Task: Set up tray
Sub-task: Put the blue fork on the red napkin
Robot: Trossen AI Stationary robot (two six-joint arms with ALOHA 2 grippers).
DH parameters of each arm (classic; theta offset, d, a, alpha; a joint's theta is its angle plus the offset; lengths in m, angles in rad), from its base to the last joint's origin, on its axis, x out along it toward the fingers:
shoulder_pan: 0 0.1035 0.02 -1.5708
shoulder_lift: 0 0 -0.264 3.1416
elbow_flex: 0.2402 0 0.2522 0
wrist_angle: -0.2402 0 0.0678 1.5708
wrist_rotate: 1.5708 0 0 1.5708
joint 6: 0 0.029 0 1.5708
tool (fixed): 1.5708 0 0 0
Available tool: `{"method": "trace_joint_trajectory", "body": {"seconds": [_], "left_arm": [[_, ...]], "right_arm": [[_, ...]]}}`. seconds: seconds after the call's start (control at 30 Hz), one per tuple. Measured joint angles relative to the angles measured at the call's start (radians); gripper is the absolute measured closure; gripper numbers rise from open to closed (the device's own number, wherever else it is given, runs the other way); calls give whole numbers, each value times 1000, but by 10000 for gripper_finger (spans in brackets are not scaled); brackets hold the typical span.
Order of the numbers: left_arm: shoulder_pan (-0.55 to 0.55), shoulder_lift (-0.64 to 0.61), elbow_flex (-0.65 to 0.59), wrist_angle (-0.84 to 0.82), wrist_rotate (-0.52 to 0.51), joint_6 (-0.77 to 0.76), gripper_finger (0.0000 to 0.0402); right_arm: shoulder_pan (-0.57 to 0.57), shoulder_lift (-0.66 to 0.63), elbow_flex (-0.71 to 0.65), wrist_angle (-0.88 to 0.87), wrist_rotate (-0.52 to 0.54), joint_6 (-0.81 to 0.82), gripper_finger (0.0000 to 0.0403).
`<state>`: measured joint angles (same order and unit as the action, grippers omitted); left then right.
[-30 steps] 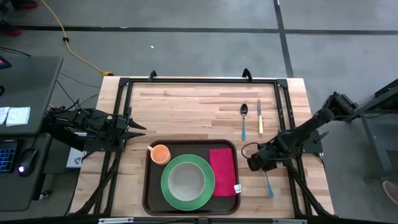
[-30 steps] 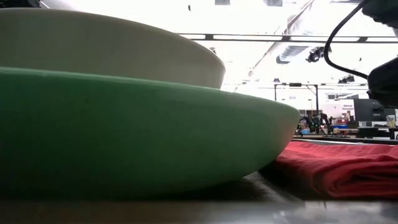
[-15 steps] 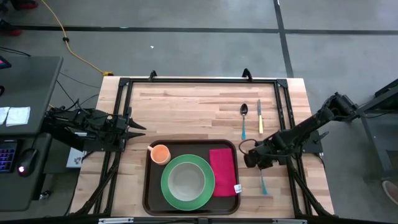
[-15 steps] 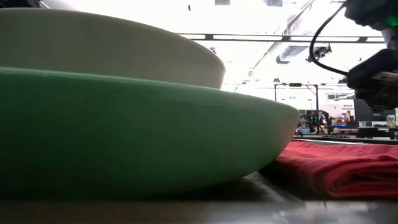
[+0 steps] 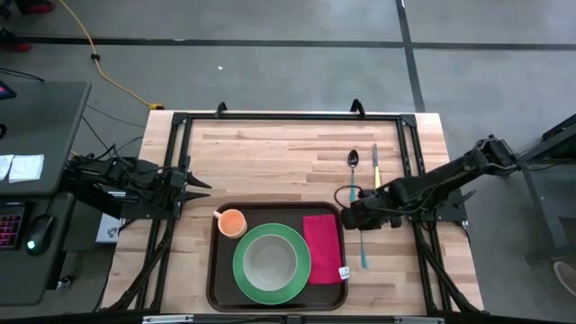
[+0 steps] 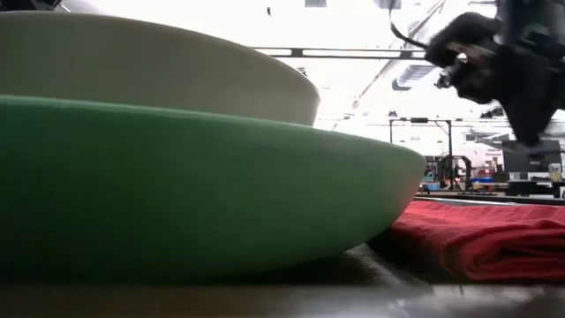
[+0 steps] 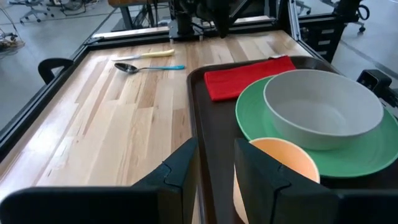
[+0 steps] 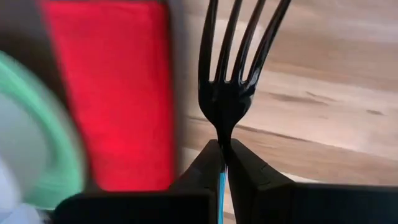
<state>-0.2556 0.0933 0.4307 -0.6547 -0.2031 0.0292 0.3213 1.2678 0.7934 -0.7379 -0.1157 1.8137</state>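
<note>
The right gripper (image 5: 356,219), clamped on a blue-handled fork (image 5: 364,249), moves left to the tray's (image 5: 216,270) right edge.

- A grey concrete floor (image 5: 288,63) crossed by dark lines surrounds the table.
- A yellow cable (image 5: 106,70) trails across it at the far left.
- A grey desk (image 5: 36,180) stands left.
- Bright ceiling lights (image 6: 371,22) glare overhead.

The wooden table (image 5: 270,162) carries the dark brown tray (image 5: 216,270), a spoon (image 5: 353,171) and a yellow-handled knife (image 5: 376,173) beside it, and a black metal frame (image 5: 288,117).
</note>
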Motion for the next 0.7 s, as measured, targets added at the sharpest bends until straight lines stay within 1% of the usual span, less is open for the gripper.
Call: {"method": "trace_joint_trajectory", "body": {"seconds": [0.13, 0.23, 0.37, 0.57, 0.7], "left_arm": [[0, 0, 0, 0, 0, 0, 266], [0, 0, 0, 0, 0, 0, 266], [0, 0, 0, -1, 0, 0, 266], [0, 0, 0, -2, 0, 0, 266], [0, 0, 0, -2, 0, 0, 266]], "right_arm": [[-29, 0, 46, 3, 38, -40, 401], [-45, 0, 69, 7, 48, -55, 401], [-48, 11, 84, 80, 86, -69, 401], [-48, 95, 102, 212, 68, -106, 401], [-47, 163, 142, 240, 31, -130, 402]]}}
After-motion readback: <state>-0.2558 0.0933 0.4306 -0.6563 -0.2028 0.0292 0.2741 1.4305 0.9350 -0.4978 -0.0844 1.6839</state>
